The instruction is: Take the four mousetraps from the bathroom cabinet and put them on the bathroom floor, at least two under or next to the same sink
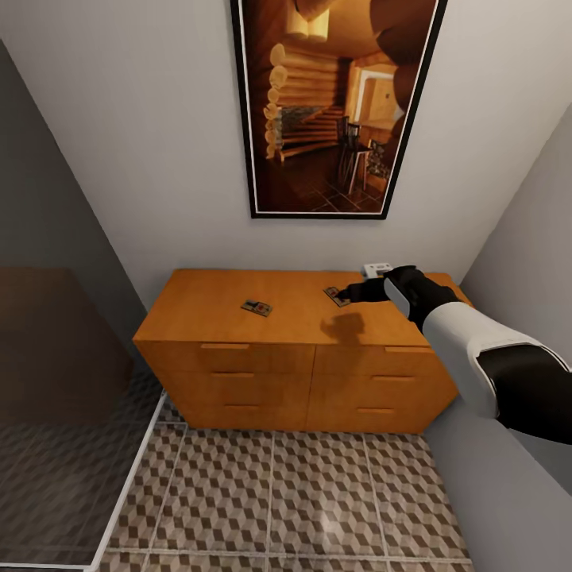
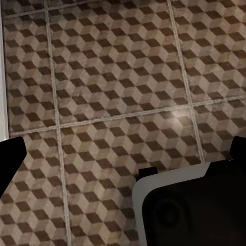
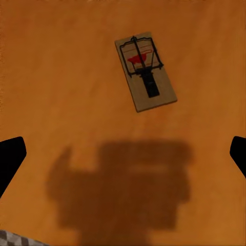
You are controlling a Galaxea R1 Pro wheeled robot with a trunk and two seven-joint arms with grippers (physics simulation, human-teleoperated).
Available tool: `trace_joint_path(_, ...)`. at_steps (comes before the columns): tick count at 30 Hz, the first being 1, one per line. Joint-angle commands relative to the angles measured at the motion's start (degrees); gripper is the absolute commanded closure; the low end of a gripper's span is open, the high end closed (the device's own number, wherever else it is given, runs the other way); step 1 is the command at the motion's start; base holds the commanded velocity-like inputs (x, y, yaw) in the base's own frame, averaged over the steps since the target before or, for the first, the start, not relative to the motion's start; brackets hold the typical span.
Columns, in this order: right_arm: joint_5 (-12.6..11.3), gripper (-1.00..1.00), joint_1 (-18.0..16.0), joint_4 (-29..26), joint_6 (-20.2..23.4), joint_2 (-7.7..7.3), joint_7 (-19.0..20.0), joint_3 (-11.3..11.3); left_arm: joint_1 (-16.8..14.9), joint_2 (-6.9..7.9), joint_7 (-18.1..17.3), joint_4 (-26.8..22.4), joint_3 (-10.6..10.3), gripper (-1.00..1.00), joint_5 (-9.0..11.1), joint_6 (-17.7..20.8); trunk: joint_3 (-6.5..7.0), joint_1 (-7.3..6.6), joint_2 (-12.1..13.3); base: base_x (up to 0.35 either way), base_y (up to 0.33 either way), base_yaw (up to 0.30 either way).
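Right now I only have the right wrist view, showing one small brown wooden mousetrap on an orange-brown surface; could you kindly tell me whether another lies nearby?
Observer: Yes, a second brown wooden mousetrap lies on the same low orange-brown wooden cabinet, to the robot's left of the mousetrap you see.
Operator: Thank you. Is the left arm carrying anything?
Observer: No. The left jaws stand open and empty above the cube-patterned tiled floor.
Operator: What is behind the cabinet?
Observer: A dark-framed picture hangs on the wall.

It was a home bathroom: cube-patterned floor tiles, a wooden cabinet, a framed picture on the far wall.
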Motion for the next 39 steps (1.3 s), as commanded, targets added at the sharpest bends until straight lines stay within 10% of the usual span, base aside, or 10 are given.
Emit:
trace_joint_path(1,-0.6,-1.0,0.0,-0.1,0.3,-0.29,0.2,0.5,-0.1,0.0,0.1,0.2,-0.2,-1.0,0.0,-0.3,-0.1,0.03,-0.1,0.0,0.0,0.0)
trace_joint_path(39,-0.6,-1.0,0.4,-0.1,0.1,-3.12,0.6,0.5,-0.1,0.0,0.1,0.2,-0.2,-1.0,0.0,-0.3,-0.1,0.03,-0.1,0.0,0.0,0.0)
